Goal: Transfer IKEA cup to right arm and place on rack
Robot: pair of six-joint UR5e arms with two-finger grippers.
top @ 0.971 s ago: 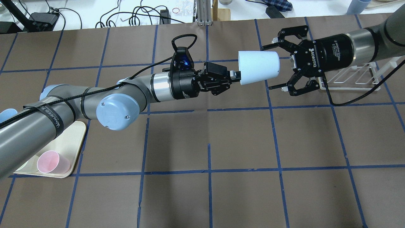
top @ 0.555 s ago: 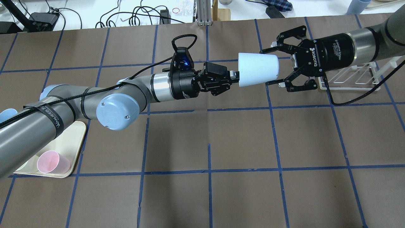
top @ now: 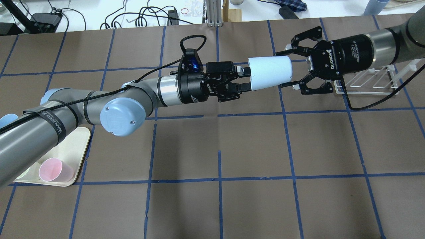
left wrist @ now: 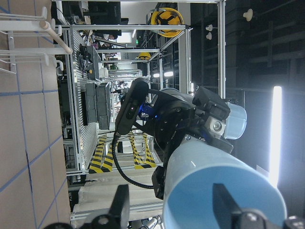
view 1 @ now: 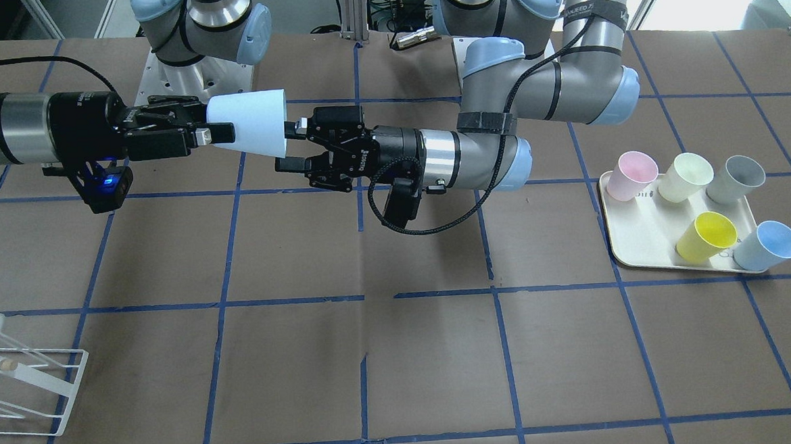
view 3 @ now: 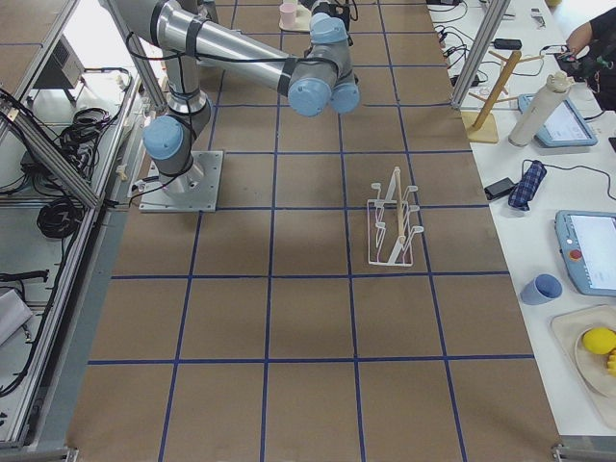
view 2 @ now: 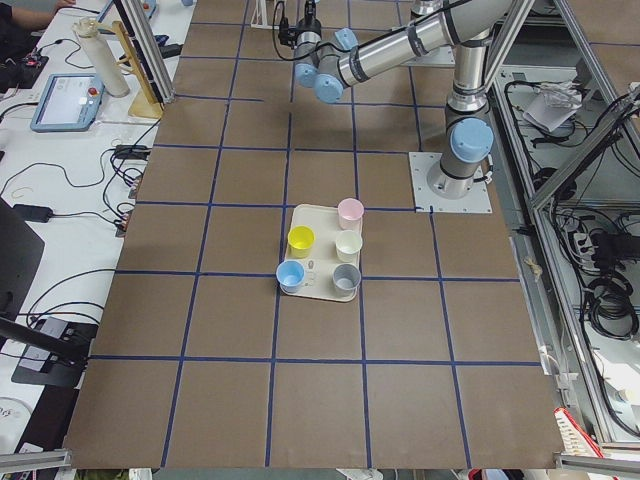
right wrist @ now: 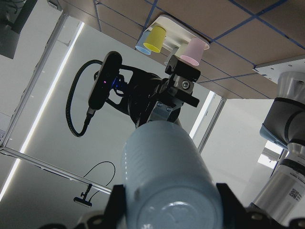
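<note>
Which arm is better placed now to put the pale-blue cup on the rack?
Right. The fingers of the right arm clamp the IKEA cup at its narrow end, while the fingers of the left gripper stand open around the rim. The rack also sits on the right arm's side, close under its wrist.

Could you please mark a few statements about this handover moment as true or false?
1. The right claw is shut on the IKEA cup. True.
2. The left claw clamps the cup's rim. False: its fingers are spread open at the rim.
3. The cup's open end faces the left claw. True.
4. The yellow cup lies tipped over beside the rack. False: the yellow cup stands upright on the tray.
</note>
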